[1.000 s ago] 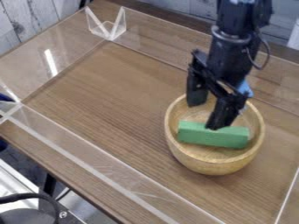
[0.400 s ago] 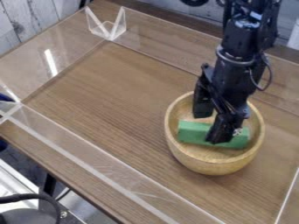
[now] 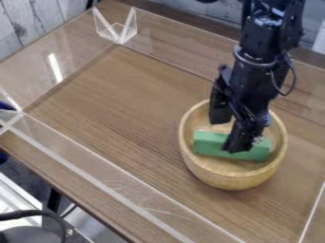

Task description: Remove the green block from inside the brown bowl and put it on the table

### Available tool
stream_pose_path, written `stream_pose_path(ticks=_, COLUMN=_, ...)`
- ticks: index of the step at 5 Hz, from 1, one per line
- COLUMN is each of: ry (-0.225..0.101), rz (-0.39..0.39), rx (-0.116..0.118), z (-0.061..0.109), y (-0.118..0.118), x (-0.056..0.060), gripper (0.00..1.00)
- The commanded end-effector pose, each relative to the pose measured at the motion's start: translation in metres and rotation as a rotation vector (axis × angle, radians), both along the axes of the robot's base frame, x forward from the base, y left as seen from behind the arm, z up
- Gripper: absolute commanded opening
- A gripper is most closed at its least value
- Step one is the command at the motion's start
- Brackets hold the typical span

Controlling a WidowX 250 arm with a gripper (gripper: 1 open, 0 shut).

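The green block (image 3: 207,144) lies flat inside the brown bowl (image 3: 203,167), which sits on the table (image 3: 114,104) at the right. My black gripper (image 3: 234,131) points straight down into the bowl, open, with its fingers (image 3: 238,139) straddling the block's middle. One finger stands in front of the block and covers part of it; the other is behind. Whether the pads touch the block I cannot tell. The block rests on the bowl's floor.
Low clear acrylic walls (image 3: 76,166) edge the tabletop at the front left and along the back. A clear corner bracket (image 3: 117,26) stands at the far left corner. Bare wood-grain surface spreads to the left of the bowl.
The gripper has sunk deeper into the bowl and rolled slightly, so its fingers now stand on either side of the block. The block and bowl have not moved.
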State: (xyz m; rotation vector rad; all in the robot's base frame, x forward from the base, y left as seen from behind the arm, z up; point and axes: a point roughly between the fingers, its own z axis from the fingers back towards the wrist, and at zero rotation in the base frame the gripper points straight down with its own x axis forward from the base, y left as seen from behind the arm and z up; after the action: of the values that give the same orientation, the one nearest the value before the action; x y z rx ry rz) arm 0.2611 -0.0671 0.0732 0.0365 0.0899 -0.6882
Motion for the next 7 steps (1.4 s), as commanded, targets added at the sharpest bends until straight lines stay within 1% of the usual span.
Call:
stream_pose_path(ticks=1, ry=-0.078, rz=-0.021, rx=-0.015, z=0.0135, y=-0.0019, x=0.0067, gripper=1.0)
stream_pose_path(ticks=2, ry=-0.091, rz=-0.034, rx=-0.018, z=0.0097, y=-0.0016, x=0.0077, gripper=1.0)
stream_pose_path(ticks=4, ry=-0.11, rz=-0.048, rx=-0.02, z=0.008, y=-0.0012, x=0.0078, gripper=1.0)
stream_pose_path(ticks=5, ry=-0.127, rz=-0.054, rx=-0.017, z=0.0119, y=-0.0011, x=0.0075, gripper=1.0)
stream_pose_path(ticks=7, ry=-0.134, rz=-0.071, rx=-0.017, z=0.0051, y=-0.0011, x=0.0084, gripper=1.0)
